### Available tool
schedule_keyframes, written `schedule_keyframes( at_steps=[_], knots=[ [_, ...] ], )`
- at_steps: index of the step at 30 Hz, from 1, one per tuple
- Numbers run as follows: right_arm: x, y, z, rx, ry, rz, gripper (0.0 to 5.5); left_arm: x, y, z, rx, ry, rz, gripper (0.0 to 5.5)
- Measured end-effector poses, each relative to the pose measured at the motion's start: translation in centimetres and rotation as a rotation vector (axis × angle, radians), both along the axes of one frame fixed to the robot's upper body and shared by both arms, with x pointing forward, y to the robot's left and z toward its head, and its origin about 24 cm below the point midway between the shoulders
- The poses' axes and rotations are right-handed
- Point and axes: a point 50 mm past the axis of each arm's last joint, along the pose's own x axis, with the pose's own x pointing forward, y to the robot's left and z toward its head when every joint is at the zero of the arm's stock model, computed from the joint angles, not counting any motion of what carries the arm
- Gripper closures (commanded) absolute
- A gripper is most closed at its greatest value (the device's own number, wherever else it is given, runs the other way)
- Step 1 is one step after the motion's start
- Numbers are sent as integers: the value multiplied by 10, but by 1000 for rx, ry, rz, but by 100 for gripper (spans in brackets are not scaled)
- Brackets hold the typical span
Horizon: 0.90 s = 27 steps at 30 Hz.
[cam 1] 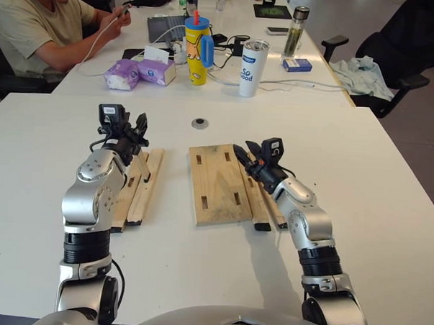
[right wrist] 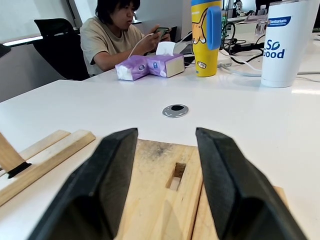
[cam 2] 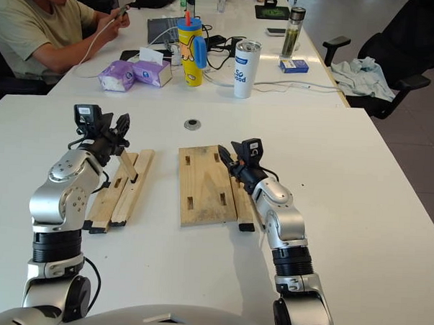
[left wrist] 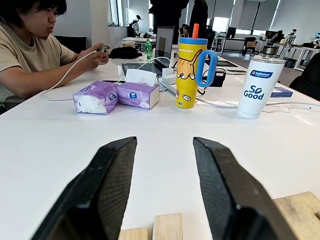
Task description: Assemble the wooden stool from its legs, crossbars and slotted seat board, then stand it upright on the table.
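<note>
The slotted seat board [cam 1: 216, 180] lies flat in the middle of the white table [cam 1: 374, 198]. My right gripper [cam 1: 246, 152] hovers part open over the board's right edge, its fingers [right wrist: 110, 165] empty. Several wooden bars [cam 1: 264, 205] lie along the board's right side, partly under my right forearm. To the left is a second group of wooden slats [cam 1: 145, 192], and a leg with a black tip [cam 1: 142, 168] rests slanted on them. My left gripper [cam 1: 134, 127] is part open well above the far end of these slats, whose ends [left wrist: 167, 227] appear below its empty fingers [left wrist: 112, 165].
A round cable grommet [cam 1: 199, 123] sits in the table just beyond the board. On the far table stand a yellow cup [cam 1: 197, 50], a white tumbler [cam 1: 253, 67] and tissue packs [cam 1: 138, 71]. A seated person is at the far left.
</note>
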Motion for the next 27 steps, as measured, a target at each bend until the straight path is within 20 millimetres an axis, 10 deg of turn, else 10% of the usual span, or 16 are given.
schedule_keyframes(
  at_steps=[27],
  knots=[
    [0,1,0,5,-2,4,335,-19,-3,9,-20,-100,17,341]
  ],
)
